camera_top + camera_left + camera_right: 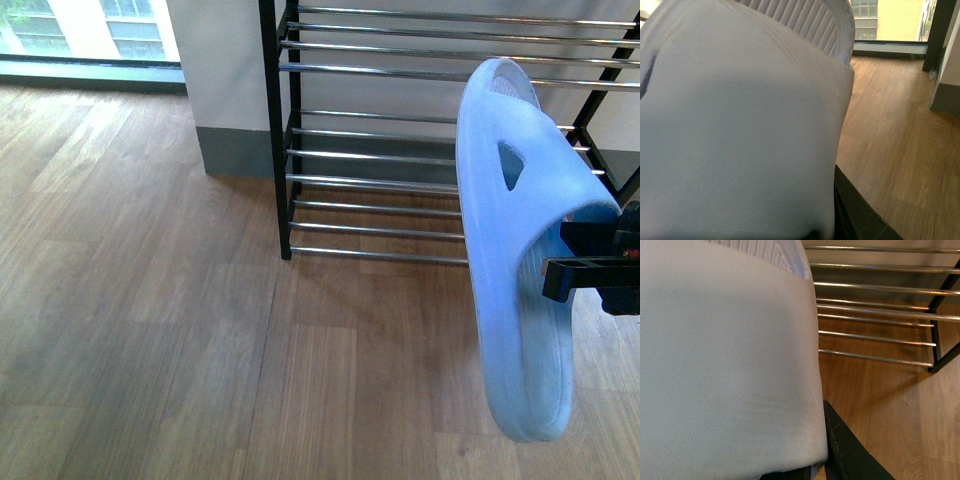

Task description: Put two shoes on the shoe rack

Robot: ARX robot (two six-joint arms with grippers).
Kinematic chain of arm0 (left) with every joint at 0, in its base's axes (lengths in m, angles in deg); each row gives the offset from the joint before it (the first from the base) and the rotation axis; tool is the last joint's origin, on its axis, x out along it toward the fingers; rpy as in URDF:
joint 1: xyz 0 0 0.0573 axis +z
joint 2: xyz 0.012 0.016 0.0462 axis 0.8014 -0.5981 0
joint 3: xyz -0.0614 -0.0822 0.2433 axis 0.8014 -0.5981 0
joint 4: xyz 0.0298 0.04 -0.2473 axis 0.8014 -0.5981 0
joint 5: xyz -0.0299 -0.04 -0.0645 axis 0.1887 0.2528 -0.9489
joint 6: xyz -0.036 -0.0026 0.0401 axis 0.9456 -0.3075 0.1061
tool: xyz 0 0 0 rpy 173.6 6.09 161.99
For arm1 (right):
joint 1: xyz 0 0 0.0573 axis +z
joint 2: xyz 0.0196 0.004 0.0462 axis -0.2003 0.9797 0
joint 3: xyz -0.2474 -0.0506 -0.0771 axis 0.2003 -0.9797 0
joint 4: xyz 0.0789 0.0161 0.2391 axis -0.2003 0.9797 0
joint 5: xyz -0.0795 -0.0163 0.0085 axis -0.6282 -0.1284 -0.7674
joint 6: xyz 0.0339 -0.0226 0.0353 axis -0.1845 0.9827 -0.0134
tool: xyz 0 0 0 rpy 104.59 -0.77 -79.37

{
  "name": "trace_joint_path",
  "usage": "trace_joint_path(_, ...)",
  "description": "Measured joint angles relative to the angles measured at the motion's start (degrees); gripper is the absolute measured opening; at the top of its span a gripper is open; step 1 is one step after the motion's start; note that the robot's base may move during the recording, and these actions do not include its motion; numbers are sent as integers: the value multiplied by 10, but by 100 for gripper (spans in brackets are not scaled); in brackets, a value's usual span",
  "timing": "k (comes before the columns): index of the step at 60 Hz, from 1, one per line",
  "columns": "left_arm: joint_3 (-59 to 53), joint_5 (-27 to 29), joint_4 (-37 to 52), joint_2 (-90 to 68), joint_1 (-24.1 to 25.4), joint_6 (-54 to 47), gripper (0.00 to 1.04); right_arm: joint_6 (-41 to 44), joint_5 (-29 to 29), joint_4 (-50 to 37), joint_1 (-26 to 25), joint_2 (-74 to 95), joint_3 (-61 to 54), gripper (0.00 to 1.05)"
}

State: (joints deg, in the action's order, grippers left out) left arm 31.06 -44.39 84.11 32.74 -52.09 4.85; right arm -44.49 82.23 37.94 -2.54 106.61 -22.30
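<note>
The floor (150,300) is brown wood-look plank, bare across the near and nine o'clock area. At about one o'clock the shoe rack (283,130) stands on it against the pale wall, black frame feet touching the planks, its chrome rods (380,180) bare where visible.

Matt pale blue rubber slipper (520,250), shiny chrome rods on black metal rack (380,180), wood-grain floor (150,300).

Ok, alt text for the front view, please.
A pale blue slide slipper hangs upright, gripped at its strap by the right gripper at the frame's right edge. Behind it stands a black-framed shoe rack with chrome rods, on wood flooring.
</note>
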Motion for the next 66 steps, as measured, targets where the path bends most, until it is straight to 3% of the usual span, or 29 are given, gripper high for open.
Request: trace_joint_path(66,0,0,0,0,-1,0,2,0,0,0,0,0,1,1)
